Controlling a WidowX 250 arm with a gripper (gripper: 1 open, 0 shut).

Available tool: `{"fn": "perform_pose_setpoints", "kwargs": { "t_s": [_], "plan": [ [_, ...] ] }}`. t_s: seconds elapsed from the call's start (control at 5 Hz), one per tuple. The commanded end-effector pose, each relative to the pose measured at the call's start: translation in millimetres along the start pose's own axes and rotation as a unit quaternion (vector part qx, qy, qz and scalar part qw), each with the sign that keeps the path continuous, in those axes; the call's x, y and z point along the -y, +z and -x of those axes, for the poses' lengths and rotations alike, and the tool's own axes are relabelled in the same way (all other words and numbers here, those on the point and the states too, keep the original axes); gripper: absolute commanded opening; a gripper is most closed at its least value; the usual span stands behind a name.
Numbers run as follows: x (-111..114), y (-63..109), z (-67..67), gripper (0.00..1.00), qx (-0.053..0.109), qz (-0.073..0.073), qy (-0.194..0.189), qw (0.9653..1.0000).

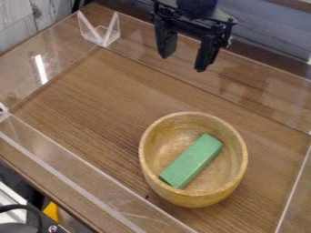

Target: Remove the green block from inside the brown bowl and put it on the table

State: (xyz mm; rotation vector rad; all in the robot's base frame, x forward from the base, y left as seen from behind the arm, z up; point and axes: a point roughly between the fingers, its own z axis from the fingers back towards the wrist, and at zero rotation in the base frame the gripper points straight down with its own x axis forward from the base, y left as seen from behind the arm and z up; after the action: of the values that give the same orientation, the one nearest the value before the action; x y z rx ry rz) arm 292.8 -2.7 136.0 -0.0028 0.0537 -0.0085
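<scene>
Fingers point(186, 50) of our black arm hang spread and empty at the frame's top, well apart from the flat matte-green block point(192, 161) lying in the round light-brown wooden bowl point(155, 135) at lower right on the wood-grain desk point(91, 105), so we risk clipping the thick rim and tipping it.

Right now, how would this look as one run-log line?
gripper: open, empty, above table | green block: inside brown bowl | step: not yet grasped

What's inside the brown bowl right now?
The green block lies slanted inside the brown bowl, and nothing else shows. The patch of bowl floor beneath the block is covered.
</scene>
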Motion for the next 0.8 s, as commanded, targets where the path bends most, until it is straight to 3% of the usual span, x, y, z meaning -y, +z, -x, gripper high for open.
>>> {"fn": "perform_pose_setpoints", "kwargs": {
  "t_s": [0.0, 0.2, 0.4, 0.6],
  "plan": [
    [7, -3.3, 7.9, 1.0, -0.007, 0.003, -0.008, 0.9999],
    [26, -22.8, 27.0, 1.0, -0.034, 0.009, -0.025, 0.9991],
    [47, -40.3, 39.9, 1.0, -0.042, 0.012, -0.041, 0.9982],
    [65, -53.0, 49.4, 1.0, -0.038, 0.008, -0.06, 0.9974]
  ]
}}
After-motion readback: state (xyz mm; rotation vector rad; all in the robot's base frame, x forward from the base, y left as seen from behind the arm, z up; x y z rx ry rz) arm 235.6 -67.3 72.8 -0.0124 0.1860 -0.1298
